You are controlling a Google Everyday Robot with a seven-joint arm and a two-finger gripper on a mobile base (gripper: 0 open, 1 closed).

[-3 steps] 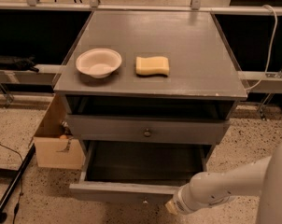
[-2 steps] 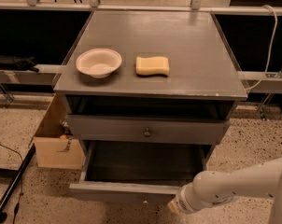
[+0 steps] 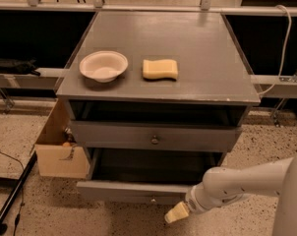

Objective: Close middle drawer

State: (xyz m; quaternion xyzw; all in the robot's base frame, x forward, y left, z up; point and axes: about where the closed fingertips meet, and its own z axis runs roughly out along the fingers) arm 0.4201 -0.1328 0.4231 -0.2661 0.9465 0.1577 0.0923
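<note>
The middle drawer (image 3: 133, 191) is grey and pulled well out of the cabinet, showing its dark inner floor (image 3: 153, 167). Its small round knob (image 3: 152, 199) sits at the centre of the flat front panel. My gripper (image 3: 177, 213) is pale and hangs at the end of the white arm (image 3: 237, 183). It is just below and right of the drawer's front panel, close to the lower edge and to the right of the knob. I cannot tell whether it touches the panel.
The upper drawer (image 3: 155, 137) with a round knob stands slightly out. On the cabinet top (image 3: 207, 58) are a white bowl (image 3: 103, 65) and a yellow sponge (image 3: 160, 69). A cardboard box (image 3: 57, 149) stands at the left. A black pole (image 3: 13, 193) lies on the speckled floor.
My gripper has shifted slightly left and up, closer to the middle drawer's front panel. The drawer has moved partly back into the cabinet.
</note>
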